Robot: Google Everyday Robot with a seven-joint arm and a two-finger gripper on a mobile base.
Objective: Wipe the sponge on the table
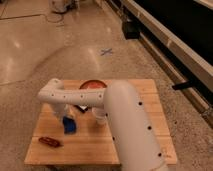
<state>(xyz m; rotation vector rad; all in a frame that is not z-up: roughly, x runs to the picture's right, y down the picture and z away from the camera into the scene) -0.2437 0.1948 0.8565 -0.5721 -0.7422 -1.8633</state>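
1. Sponge (70,126), bright blue, is seen on the table (85,147), left of centre, near a dark red oblong object (50,142).
2. Gripper (65,116) is placed directly over the sponge; whether it is clamped cannot be told.
3. Markings on the flat box (82,107) cannot be read.

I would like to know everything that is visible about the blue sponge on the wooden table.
The sponge is a small, bright blue, soft-looking rectangular block. It lies on the left part of the light wooden table, turned slightly askew to the table's edges. The gripper is right at its upper end and covers part of it; whether it holds the sponge cannot be told. A dark red oblong object lies apart from it, toward the front left corner.
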